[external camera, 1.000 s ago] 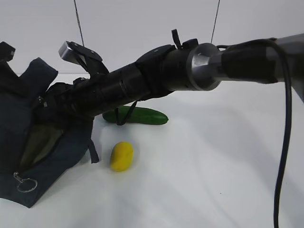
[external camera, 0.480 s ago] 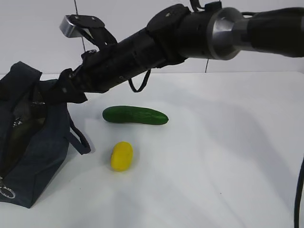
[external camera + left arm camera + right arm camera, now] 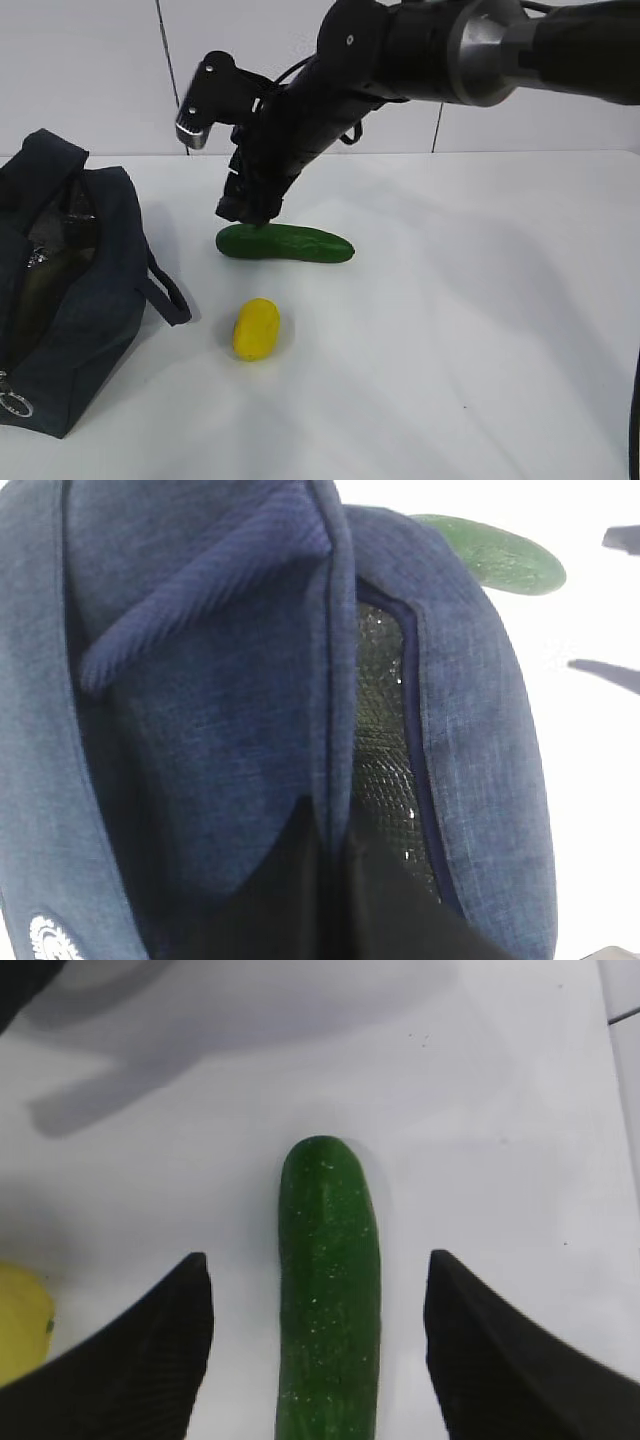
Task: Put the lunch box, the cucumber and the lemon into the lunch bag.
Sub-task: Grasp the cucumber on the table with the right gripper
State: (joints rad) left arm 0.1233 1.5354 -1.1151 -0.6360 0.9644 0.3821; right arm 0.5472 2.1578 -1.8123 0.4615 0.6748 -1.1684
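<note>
- A white tabletop (image 3: 450,350) is filling most of the exterior view, with pale wall panels running behind it.
- The lunch bag (image 3: 70,300) is sitting at the left edge of that view, its top gaping and its metal ring pull (image 3: 12,404) hanging at the lower left corner.
- The cucumber (image 3: 285,243) is lying lengthwise near the middle of the frame, and the lemon (image 3: 256,328) is resting below it, apart from both cucumber and bag.
- The right claw (image 3: 250,213) is hanging just above the cucumber's left end; in the right wrist view its fingers (image 3: 130,1360) are standing wide on either side of the cucumber (image 3: 328,1290), touching nothing.
- The left wrist view is looking down into the bag (image 3: 200,730), showing its dark lining; the left claw itself is showing dark and blurred at the bottom middle, closed on the bag's fabric.
- The lunch box is not showing clearly in any view.
</note>
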